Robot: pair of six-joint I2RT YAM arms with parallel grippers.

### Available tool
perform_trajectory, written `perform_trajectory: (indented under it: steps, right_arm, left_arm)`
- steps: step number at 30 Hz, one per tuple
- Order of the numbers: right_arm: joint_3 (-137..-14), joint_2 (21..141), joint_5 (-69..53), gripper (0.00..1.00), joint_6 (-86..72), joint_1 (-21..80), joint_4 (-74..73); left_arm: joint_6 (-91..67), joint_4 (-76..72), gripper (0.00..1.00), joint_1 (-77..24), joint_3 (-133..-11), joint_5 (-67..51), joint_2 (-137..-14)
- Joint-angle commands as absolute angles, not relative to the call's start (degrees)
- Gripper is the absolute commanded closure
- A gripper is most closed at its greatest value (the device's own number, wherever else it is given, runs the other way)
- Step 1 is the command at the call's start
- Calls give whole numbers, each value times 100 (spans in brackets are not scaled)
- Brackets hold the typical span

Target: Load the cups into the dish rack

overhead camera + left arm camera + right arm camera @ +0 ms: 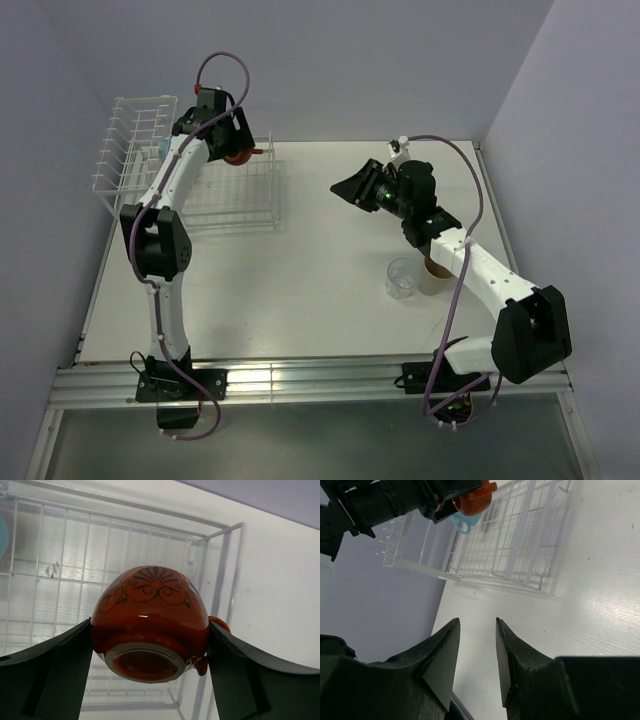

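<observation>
My left gripper (232,150) is shut on the squat red-orange cup (150,615), one finger on each side of its belly. It holds the cup tipped, its base toward the camera, above the low basket part of the white wire dish rack (230,205). A light blue mug (465,521) shows inside the rack, just behind the held cup (476,500). The clear tumbler (403,278) and the beige cup (435,275) stand side by side on the table, under my right arm. My right gripper (477,622) hangs open above the mid-right table, with nothing between its fingers.
The rack's taller end of upright slots (135,140) stands at the far left by the wall. Walls close in the table on the left, back and right. A metal rail (300,380) runs along the near edge by the arm bases.
</observation>
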State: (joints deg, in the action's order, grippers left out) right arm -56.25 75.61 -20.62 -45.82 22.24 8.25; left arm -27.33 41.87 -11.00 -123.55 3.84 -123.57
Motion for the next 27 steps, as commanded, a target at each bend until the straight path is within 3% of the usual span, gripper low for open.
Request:
perform_trajectory:
  steps: [1, 17, 27]
  right_arm:
    - [-5880, 7629, -2118, 58, -4403, 2197, 932]
    - [-5722, 7769, -2285, 59, -4368, 2215, 1055]
    - [-5739, 7875, -2311, 59, -4368, 2276, 1081]
  left_arm:
    - [-2593, 4263, 100, -1099, -12779, 808, -12366]
    - [-2531, 4676, 100, -888, -13175, 1362, -13166]
    - [-2531, 4702, 94, -756, -13148, 1354, -13324]
